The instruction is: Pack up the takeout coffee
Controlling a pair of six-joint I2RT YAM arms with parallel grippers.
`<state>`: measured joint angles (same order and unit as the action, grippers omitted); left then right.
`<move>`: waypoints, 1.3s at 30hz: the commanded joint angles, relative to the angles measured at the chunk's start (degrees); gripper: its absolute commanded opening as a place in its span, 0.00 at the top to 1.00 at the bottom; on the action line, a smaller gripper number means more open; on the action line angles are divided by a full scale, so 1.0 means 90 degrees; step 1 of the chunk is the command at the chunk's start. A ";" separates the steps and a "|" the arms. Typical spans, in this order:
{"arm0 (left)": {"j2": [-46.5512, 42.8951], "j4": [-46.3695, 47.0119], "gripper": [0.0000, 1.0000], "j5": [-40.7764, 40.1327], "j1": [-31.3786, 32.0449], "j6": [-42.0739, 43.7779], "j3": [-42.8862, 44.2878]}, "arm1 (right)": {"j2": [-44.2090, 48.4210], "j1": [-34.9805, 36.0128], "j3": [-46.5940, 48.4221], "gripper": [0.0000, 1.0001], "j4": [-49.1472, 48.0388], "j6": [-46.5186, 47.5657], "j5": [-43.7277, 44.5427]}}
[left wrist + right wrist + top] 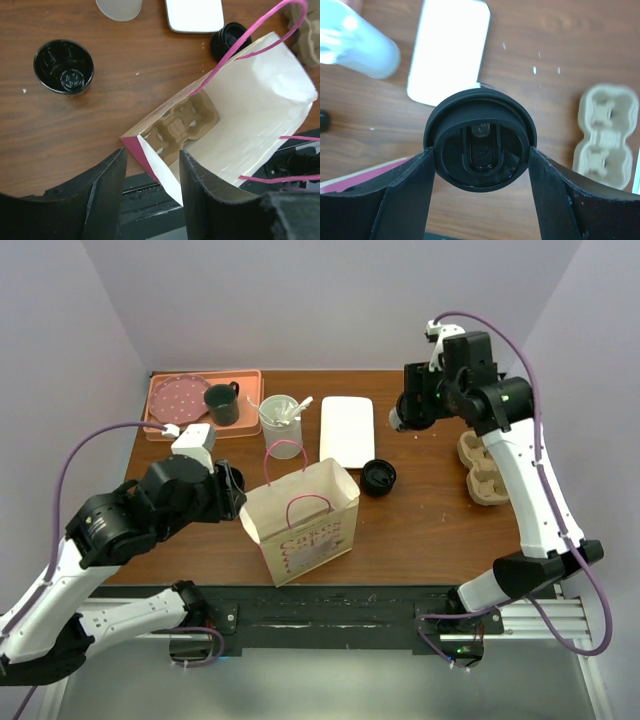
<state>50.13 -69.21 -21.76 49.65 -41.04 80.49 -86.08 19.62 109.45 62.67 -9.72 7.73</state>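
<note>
left gripper [152, 154]: at far-left corner of paper bag [305, 525], jaws wide apart, bag rim corner lying between them
paper bag: upright, mouth open, pink handles up
cup carrier [182, 122]: inside bag, at the bottom
black lid [379, 477]: on table just right of bag
right gripper [480, 155]: behind-right of bag, above table, clamped on coffee cup [480, 120], a finger on each side of its lid
spare carriers [484, 468]: far right of bag
white tray [347, 430]: behind bag
pink tray [252, 400]: behind-left of bag
</note>
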 commanded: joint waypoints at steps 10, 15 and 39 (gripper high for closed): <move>0.0416 -0.0298 0.52 0.0191 0.0021 -0.0870 -0.0690 | 0.0873 0.0271 0.0671 0.49 -0.0313 0.0708 -0.1854; 0.0290 0.0198 0.63 0.0016 0.0021 -0.0608 -0.0847 | 0.1166 0.0369 0.0477 0.49 -0.0606 0.0825 -0.2576; 0.1090 0.2290 1.00 0.0630 -0.0194 0.1484 -0.0517 | 0.2534 0.0604 0.0017 0.48 -0.1231 0.0895 -0.4743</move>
<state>56.80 -48.01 -18.04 48.45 -28.27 71.18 -63.24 24.82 107.07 55.77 -1.23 -30.00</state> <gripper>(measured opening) 0.015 0.719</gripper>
